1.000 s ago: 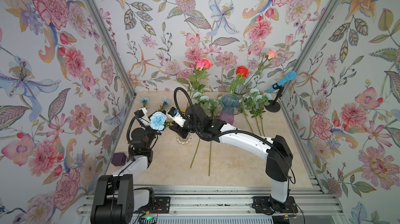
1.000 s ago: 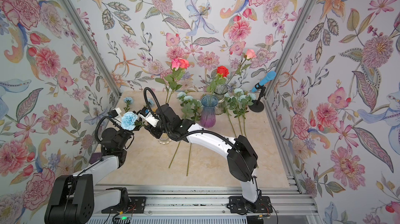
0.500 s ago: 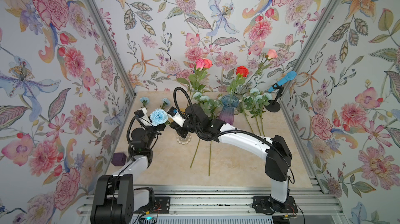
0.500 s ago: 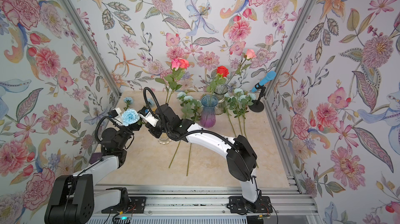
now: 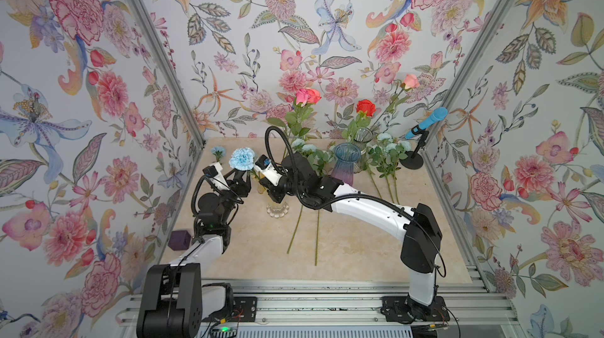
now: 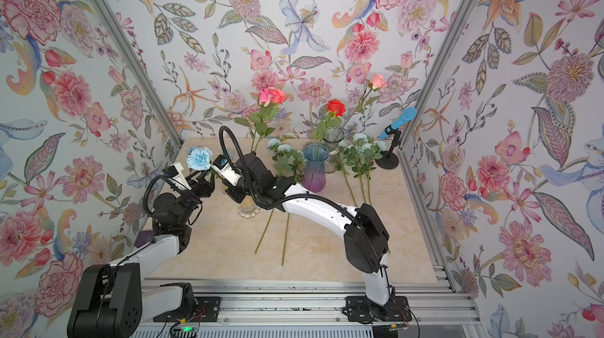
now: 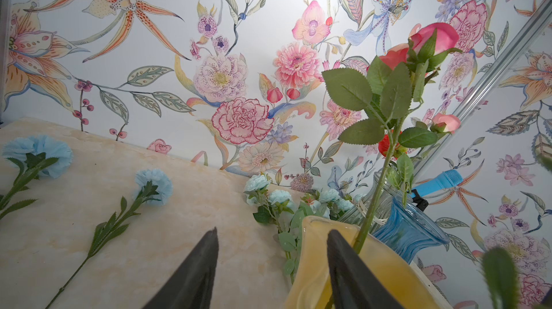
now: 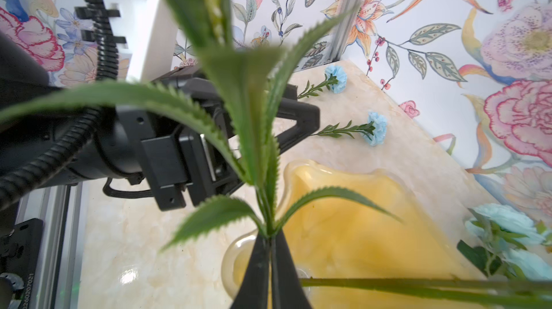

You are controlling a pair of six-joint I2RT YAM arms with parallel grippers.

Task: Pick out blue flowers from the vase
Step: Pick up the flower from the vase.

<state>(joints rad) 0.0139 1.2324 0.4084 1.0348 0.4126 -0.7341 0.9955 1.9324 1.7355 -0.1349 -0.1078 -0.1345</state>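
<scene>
Right gripper (image 8: 270, 240) pinched tight on blue carnation (image 5: 242, 159) stem just above yellow vase (image 8: 358, 220), left of centre | left gripper (image 7: 271, 234) wide apart beside vase, apparently empty | likely light, stem thin and bendy, bloom crushable: hold stem low

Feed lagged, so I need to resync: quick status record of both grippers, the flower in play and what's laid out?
right gripper: shut on the stem of the held carnation
held carnation: bloom up, over the yellow vase
left gripper: open, beside the vase's rim
on table: two blue carnations, aqua sprays
in yellow vase: pink rose
</scene>
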